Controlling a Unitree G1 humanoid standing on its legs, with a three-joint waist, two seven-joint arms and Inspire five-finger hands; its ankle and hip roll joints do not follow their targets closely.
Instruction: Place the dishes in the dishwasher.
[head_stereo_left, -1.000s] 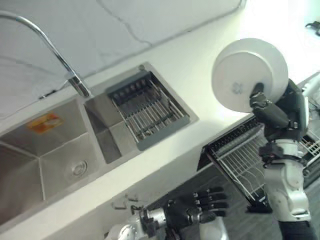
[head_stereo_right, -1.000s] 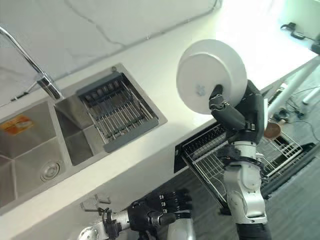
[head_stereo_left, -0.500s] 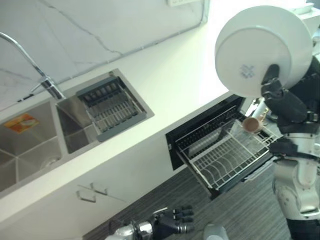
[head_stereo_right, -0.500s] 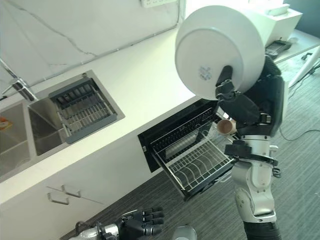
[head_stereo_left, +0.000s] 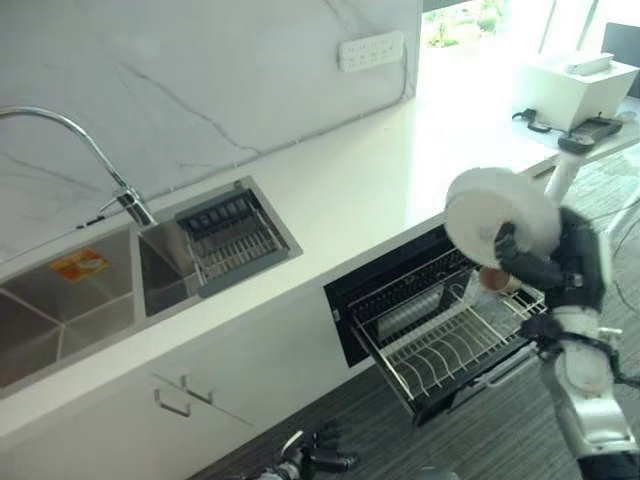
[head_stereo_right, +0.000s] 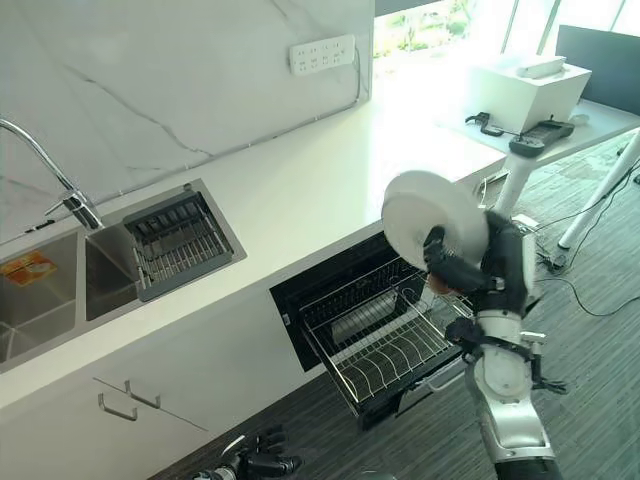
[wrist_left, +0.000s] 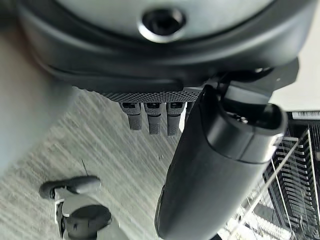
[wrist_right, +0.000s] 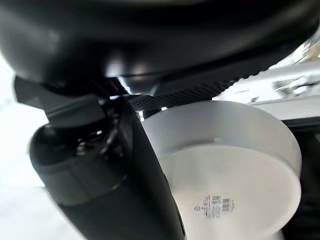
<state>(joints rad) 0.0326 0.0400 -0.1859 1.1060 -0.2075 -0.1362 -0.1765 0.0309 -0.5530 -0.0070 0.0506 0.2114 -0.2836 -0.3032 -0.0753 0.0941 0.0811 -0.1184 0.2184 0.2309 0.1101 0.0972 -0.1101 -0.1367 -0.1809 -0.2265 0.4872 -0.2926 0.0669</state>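
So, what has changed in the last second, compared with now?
The right hand has moved the round white bowl sideways above the pulled-out wire dishwasher rack, keeping its grip. The left hand stays low and open, holding nothing. The camera itself also shifted.

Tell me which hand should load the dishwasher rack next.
Right. The right hand already grips the white bowl above the pulled-out rack; the left hand hangs low by the floor, holding nothing.

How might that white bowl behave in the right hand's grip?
The white bowl looks rigid and glossy, so probably slippery and breakable. The right hand pinches it at one edge, tilted above the dishwasher rack, so it could pivot or slip.
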